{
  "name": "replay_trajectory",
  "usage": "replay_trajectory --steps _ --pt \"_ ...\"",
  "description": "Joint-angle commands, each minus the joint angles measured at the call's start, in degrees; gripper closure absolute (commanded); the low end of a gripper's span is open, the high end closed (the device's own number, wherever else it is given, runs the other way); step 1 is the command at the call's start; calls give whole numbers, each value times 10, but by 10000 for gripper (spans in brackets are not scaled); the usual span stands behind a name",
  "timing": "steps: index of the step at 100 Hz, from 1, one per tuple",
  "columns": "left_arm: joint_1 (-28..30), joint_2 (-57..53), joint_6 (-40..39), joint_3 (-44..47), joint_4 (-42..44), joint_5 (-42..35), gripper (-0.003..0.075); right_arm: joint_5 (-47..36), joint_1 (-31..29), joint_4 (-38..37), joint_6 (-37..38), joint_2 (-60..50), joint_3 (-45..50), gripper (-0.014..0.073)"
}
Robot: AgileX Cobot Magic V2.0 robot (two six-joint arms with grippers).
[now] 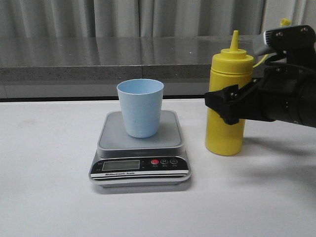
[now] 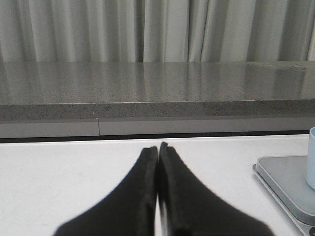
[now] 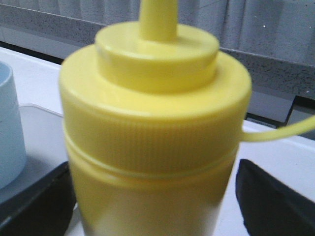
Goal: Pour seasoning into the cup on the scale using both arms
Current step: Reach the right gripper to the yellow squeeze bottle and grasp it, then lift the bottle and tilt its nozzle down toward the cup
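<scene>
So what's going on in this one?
The right gripper has its jaws either side of the yellow seasoning bottle, which stands upright on the table to the right of the scale; whether it grips yet is unclear. The light-blue cup sits on the scale's platform. The left gripper is shut and empty, off to the left of the scale. Nothing is being poured.

The right pincer [image 1: 223, 106] is showing angular matte black fingers on a bulky black wrist housing. A black bracket with silvery screws is sitting above it. The left pincer [image 2: 158, 152] is showing two smooth, tapering black fingers.
</scene>
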Motion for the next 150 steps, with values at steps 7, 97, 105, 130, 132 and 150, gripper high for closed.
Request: replay_trajectory --steps 7,97,105,130,132,150 --pt "1 -16 -3 24 -3 -47 740 -87 1 -3 3 -13 -22 -53" --pt "1 -16 -3 24 -3 -47 740 -26 0 -4 -16 -61 -31 294" --pt "1 -16 -3 24 -3 -47 740 38 0 -20 -46 -86 -44 294" --pt "1 -16 -3 24 -3 -47 740 269 10 -148 -62 -134 -134 294" --pt "1 -16 -3 24 -3 -47 740 286 13 -156 -62 -134 -143 294" --pt "1 -16 -3 24 -3 -47 740 426 51 -225 -63 -134 -215 294"
